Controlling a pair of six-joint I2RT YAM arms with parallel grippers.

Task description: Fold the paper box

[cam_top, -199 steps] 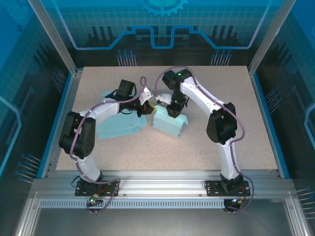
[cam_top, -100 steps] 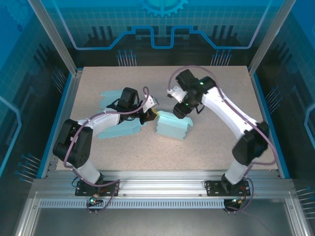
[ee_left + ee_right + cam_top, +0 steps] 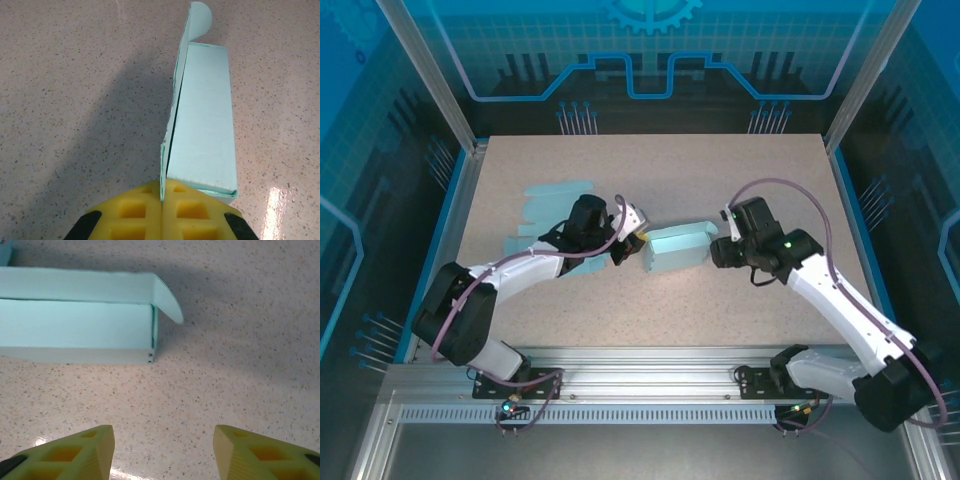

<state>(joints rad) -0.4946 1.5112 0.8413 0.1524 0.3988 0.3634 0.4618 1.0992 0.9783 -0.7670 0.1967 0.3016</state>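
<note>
The paper box (image 3: pixel 677 246) is lying mid-table, long axis running left to right. The left gripper (image 3: pixel 162 212) is clamping the left end of its raised back lid. The right gripper (image 3: pixel 164 447) is hanging released, just right of the box. It is facing the open rounded flap (image 3: pixel 167 302) and is judged the nearer arm for it.

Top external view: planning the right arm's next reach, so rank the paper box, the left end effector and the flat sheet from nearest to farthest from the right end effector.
1. paper box, just left of the right end effector
2. left end effector, at the box's left end
3. flat sheet, farther off at the back left
</note>
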